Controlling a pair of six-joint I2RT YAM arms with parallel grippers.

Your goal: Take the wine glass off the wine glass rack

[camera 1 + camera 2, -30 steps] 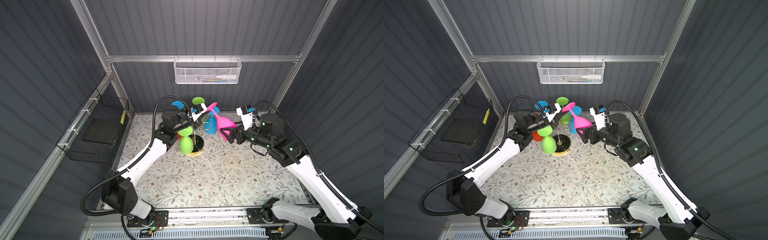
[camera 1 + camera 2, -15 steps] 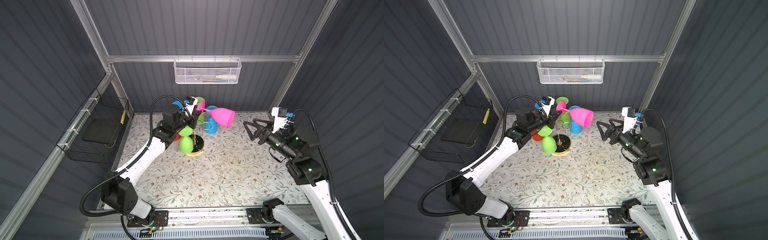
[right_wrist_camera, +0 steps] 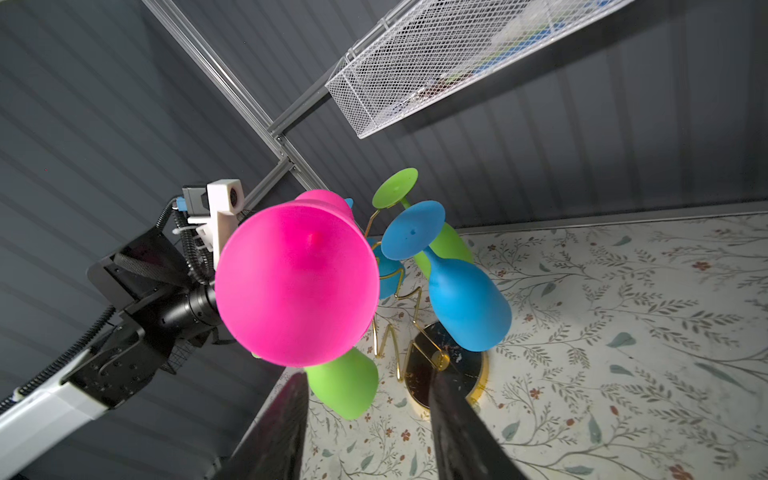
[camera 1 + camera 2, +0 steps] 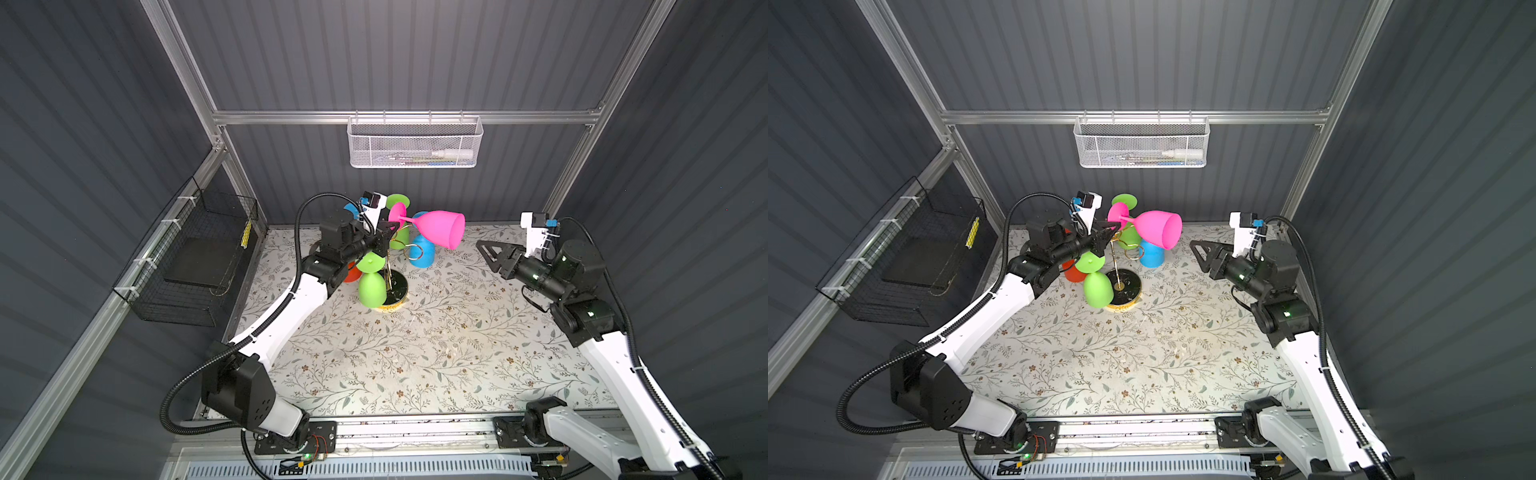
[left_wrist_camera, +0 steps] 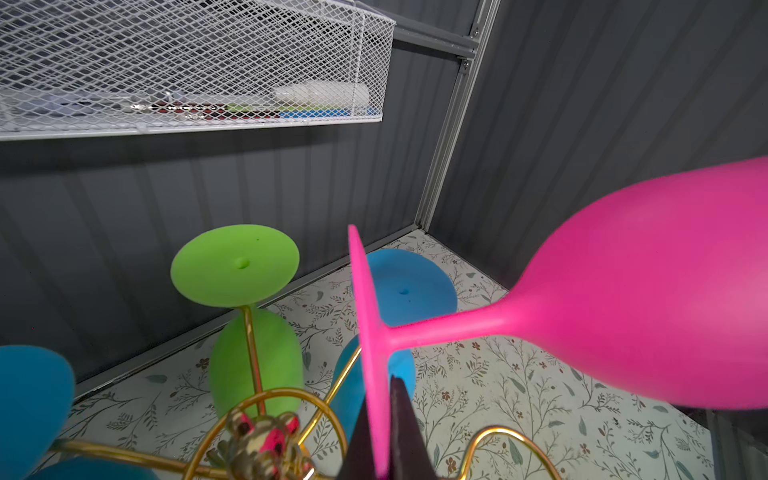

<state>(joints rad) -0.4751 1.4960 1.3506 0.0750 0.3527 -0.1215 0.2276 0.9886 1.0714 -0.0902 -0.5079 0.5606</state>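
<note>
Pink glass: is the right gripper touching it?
No, in a top view the right gripper stands apart from the pink glass, which the left gripper holds by its foot.

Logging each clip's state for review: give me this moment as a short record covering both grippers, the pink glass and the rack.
left gripper: fingers shut on the foot of the pink wine glass
pink wine glass: clear of the loops, stem roughly level, foot just above the wine glass rack
right gripper: open, empty, apart from the glass, facing its bowl
hanging on rack: green glass, blue glass, orange glass, bowls down
</note>
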